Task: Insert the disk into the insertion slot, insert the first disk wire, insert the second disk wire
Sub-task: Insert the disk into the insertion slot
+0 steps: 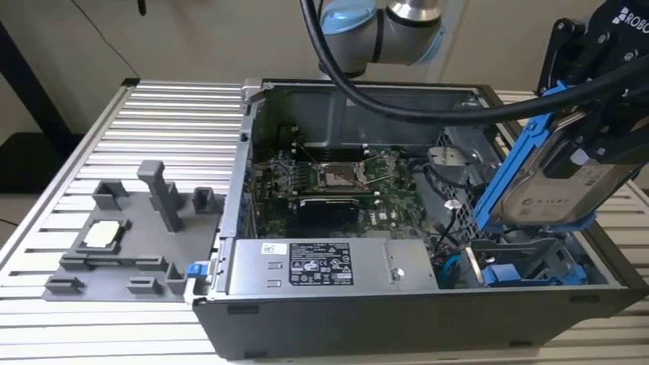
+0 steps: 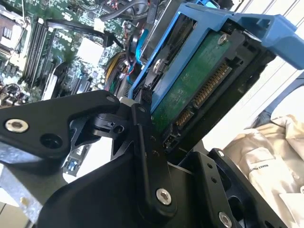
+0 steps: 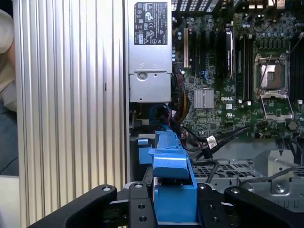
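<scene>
Disk (image 1: 566, 181) hangs clamped in end effector (image 3: 173, 204) above insertion slot (image 1: 522, 266).

We log this as a robotics lab or test bench rather than a home or office. Grounds: a jointed robot arm (image 1: 390, 23) trailing a thick black cable (image 1: 426, 106) hangs over a ribbed aluminium-profile table (image 1: 172, 114). On the table an open desktop computer case (image 1: 406, 327) lies on its side, with its motherboard (image 1: 335, 179) and grey power-supply box (image 1: 304, 266) exposed. Beside the case, on the exterior view's left, sits a grey moulded fixture (image 1: 121, 255) with posts and pockets, one pocket holding a small chip-like part (image 1: 105, 233). In the first wrist view the gripper (image 3: 173, 204) is clamped on the disk (image 3: 172, 164) in its blue caddy. We note a plain wall (image 1: 203, 38) behind.
</scene>
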Controlling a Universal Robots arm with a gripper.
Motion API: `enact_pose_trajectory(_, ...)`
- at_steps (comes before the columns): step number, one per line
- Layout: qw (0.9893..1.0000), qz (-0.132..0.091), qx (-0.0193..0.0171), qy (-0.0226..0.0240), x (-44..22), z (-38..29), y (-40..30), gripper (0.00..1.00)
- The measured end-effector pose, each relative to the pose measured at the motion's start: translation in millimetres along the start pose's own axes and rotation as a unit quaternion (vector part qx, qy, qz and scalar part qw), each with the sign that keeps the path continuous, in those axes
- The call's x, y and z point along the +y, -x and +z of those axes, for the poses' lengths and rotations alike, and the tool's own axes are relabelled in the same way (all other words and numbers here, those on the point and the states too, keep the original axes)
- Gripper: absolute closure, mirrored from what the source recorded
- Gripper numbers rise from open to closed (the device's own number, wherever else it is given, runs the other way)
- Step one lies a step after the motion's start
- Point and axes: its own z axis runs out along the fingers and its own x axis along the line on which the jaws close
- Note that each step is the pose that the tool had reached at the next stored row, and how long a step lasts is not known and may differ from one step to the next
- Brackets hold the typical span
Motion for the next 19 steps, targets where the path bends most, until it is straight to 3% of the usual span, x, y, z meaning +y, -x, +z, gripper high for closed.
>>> enact_pose_trajectory(6,1.0,0.0,0.0001,0.0009,-1.2,0.9,0.0,0.67)
enact_pose_trajectory(9,1.0,0.0,0.0002,0.0087,-5.8,1.0,0.1,0.67)
enact_pose_trajectory(11,0.9999,0.0,0.0002,0.0115,-8.0,2.1,0.2,0.67)
enact_pose_trajectory(19,0.9999,0.0,-0.0016,0.0118,-10.8,10.8,0.3,0.67)
